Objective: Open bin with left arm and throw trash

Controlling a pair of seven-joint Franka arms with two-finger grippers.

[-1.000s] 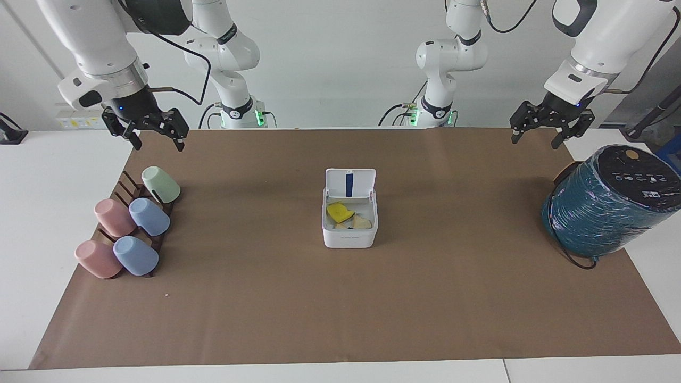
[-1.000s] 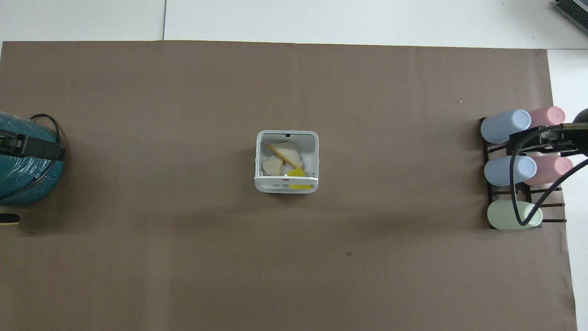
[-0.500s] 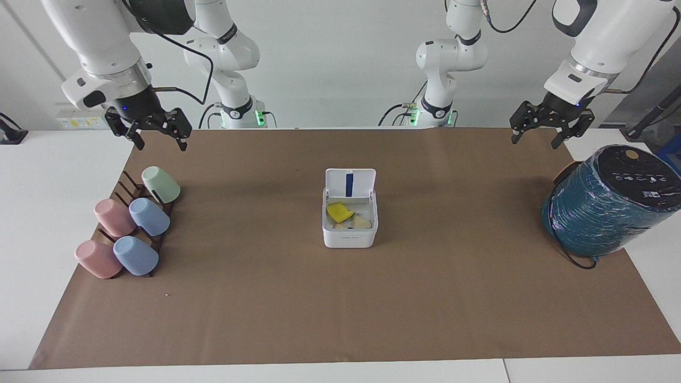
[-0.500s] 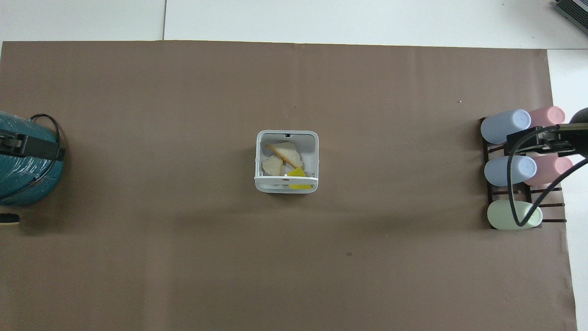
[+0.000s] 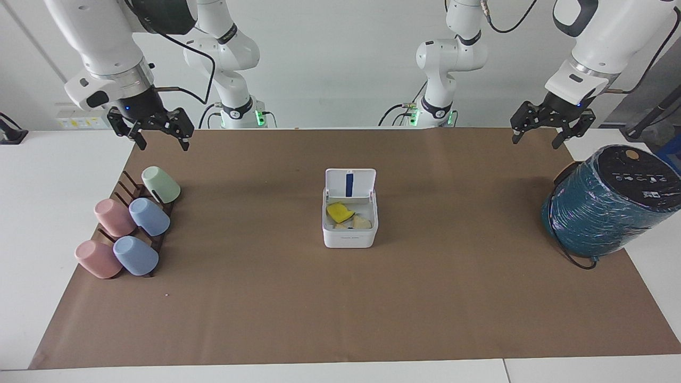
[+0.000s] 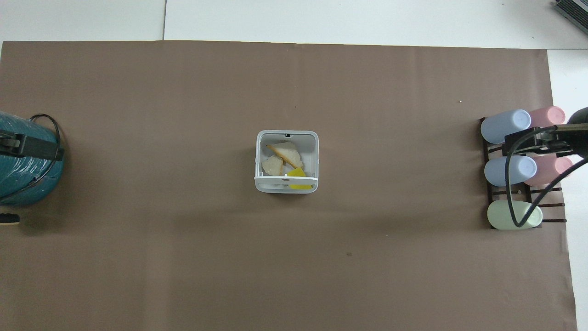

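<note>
Bin (lid up) sits mid brown paper on white table.

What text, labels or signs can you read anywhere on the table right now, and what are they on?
No text is readable.
Front wall of the bin: a short grey print, too small to read.
Black top of the teal-wrapped cylinder: a row of small white symbols and a white label, too blurred to read.
The cups: no markings visible.

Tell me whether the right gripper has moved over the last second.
Barely. The right gripper has only drifted very slightly toward the table's middle, with its jaws open and empty.
</note>
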